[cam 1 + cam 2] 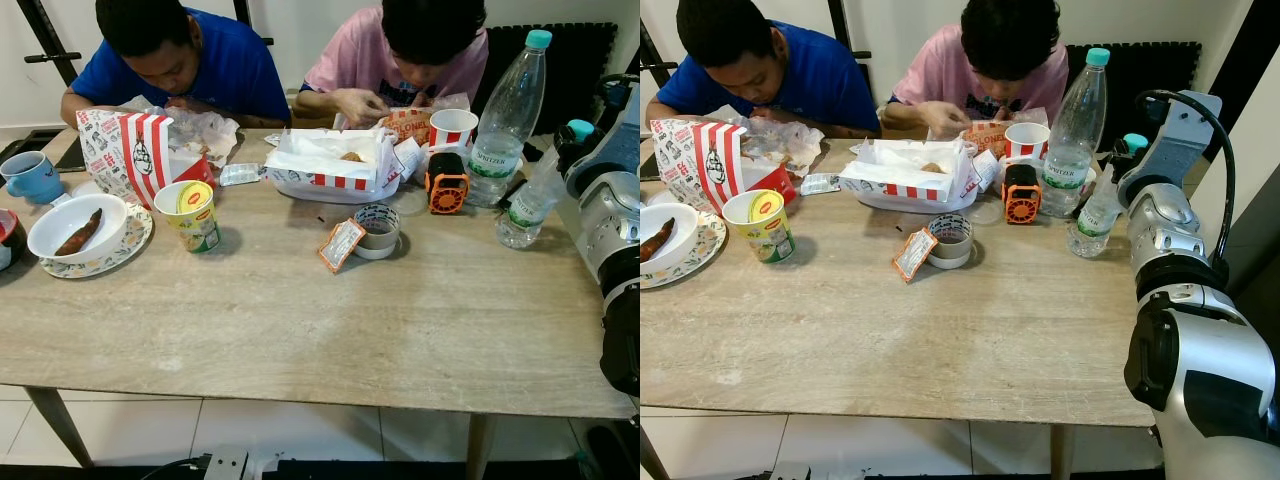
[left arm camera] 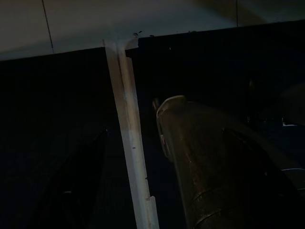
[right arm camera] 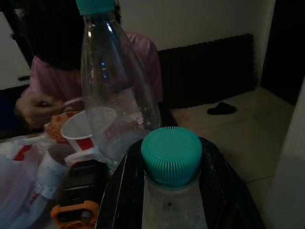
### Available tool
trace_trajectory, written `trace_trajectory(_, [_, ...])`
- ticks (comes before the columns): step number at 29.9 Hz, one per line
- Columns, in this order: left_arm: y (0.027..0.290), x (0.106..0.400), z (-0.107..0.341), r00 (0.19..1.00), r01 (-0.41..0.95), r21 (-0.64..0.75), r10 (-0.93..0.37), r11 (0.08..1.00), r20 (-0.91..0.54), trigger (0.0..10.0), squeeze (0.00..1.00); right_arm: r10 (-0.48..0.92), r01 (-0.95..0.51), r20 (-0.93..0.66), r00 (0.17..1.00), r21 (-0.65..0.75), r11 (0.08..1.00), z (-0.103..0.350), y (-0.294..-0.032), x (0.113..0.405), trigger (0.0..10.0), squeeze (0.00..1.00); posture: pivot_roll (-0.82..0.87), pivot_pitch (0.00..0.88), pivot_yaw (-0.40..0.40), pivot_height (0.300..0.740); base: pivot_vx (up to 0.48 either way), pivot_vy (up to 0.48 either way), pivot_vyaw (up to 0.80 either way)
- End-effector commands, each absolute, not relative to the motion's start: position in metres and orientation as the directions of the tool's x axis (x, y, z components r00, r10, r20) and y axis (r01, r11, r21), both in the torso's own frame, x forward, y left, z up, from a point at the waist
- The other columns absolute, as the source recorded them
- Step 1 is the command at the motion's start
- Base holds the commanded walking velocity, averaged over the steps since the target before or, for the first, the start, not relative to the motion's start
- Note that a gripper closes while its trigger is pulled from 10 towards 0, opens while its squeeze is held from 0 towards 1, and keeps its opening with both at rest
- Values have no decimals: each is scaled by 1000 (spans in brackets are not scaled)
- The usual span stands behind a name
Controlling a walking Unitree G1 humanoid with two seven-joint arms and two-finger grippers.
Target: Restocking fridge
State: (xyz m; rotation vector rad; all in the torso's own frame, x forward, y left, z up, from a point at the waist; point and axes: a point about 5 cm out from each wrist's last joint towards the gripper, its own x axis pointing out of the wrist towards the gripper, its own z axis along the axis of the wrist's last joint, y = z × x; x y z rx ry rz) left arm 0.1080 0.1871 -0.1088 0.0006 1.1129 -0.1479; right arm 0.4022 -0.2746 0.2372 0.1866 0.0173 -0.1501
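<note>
fingers (image 3: 119,191) of the right gripper (image 3: 171,200) stood on either side of the small water bottle (image 1: 1098,215), just below its teal cap (image 3: 171,155); whether they pressed it could not be told. that bottle stood on the table (image 1: 940,340) at about two o'clock, near the right edge. just beside it, toward twelve, rose the tall water bottle (image 1: 1077,125), with an orange gadget (image 1: 1021,194) at its eight o'clock. left gripper (image 2: 209,167) hung in the dark beside a pale table leg (image 2: 131,143), its opening impossible to judge.
</note>
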Motion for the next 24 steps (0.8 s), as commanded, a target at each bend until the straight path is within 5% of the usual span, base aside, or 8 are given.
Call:
trace_trajectory(1, [189,80,-116,320,115,-85,-118,990,-940,10000,0,-87,73,52,995,222,972,251,-271,404,0,0,30,39,7,740,0,0,0])
trace_trajectory(9, [187,85,-116,328,115,-89,-122,989,-937,10000,0,296,-383,376,878,182,906,287,-276,387,0,0,17,25,10,740,0,0,0])
trace_trajectory(14, [187,86,-116,329,117,-90,-124,989,-936,10000,0,369,-454,436,821,106,885,293,-287,375,0,0,12,24,9,740,0,0,0])
trace_trajectory(17, [185,87,-115,332,120,-92,-127,989,-935,10000,0,481,-598,544,688,49,800,300,-303,352,0,0,9,20,7,740,0,0,0])
trace_trajectory(24, [186,88,-115,332,119,-92,-127,989,-935,10000,0,574,-678,545,611,-15,735,297,-312,333,0,0,9,20,7,740,0,0,0])
